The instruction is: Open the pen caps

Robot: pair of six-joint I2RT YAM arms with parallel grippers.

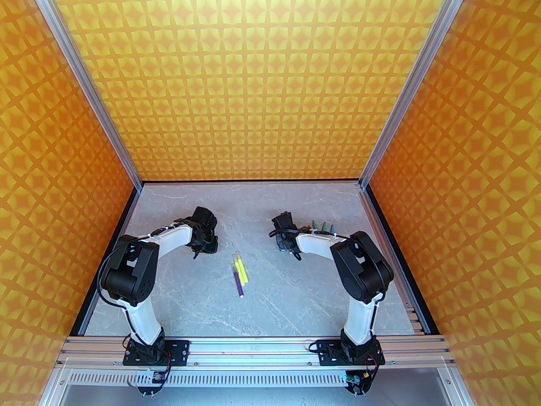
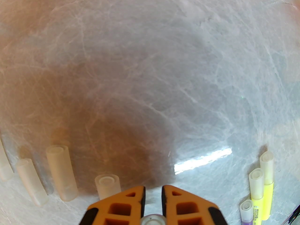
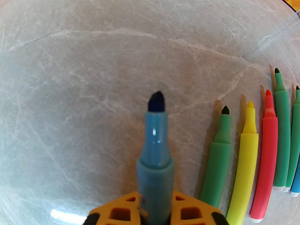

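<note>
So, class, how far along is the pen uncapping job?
Done: several uncapped pens lie in a row, loose caps in another. In hand: the right end effector holds a bare blue pen, the left end effector a cap. Left: three capped pens, two yellow, one purple.

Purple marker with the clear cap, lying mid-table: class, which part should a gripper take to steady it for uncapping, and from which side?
Take the purple plastic barrel near its white end plug, from straight above, fingers across it. It lies flat, and that near half juts clear of the two yellow capped markers beside its translucent cap.
</note>
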